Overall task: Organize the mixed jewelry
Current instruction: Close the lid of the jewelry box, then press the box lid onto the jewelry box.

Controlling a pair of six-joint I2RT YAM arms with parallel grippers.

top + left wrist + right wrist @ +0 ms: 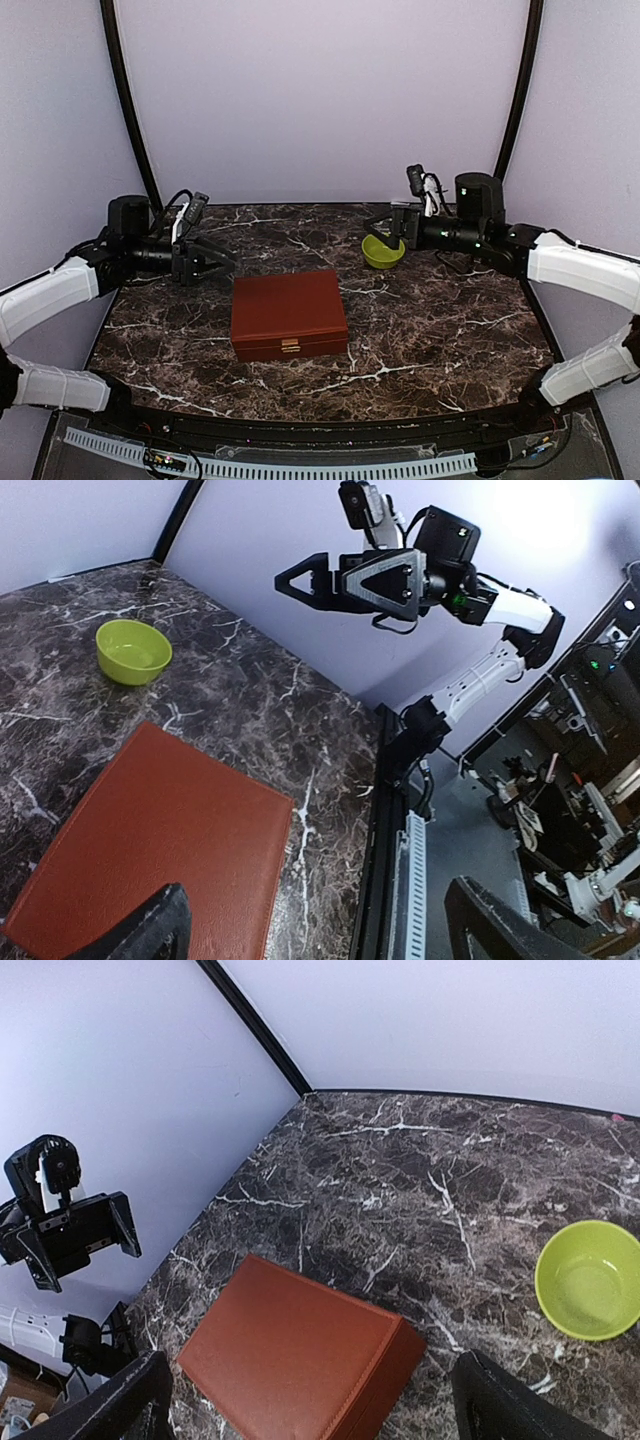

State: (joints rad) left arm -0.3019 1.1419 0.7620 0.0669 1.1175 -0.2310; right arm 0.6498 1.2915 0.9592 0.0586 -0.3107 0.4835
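A: So, near edge first: brown jewelry box [289, 314] sits mid-surface, lid down, clasp facing the arm bases. No loose jewelry visible anywhere.

B: Tools?

A: Left tool [213, 258] hovers just left of the box's far corner, fingers spread apart, holding nothing. Right tool [381, 230] hangs above the green bowl [383, 250], also apart and empty.

B: Bowl contents?

A: Looks empty in the right wrist view. Closed box fits either jewelry waiting inside or already packed away, can't tell which.

B: Handling tips?

A: If the lid gets worked, I'd pin the base with one tool; the box looks likely to slide.

B: Surroundings?

A: Dark marble surface [450, 330] with white veins, plain pale walls behind, black corner posts.
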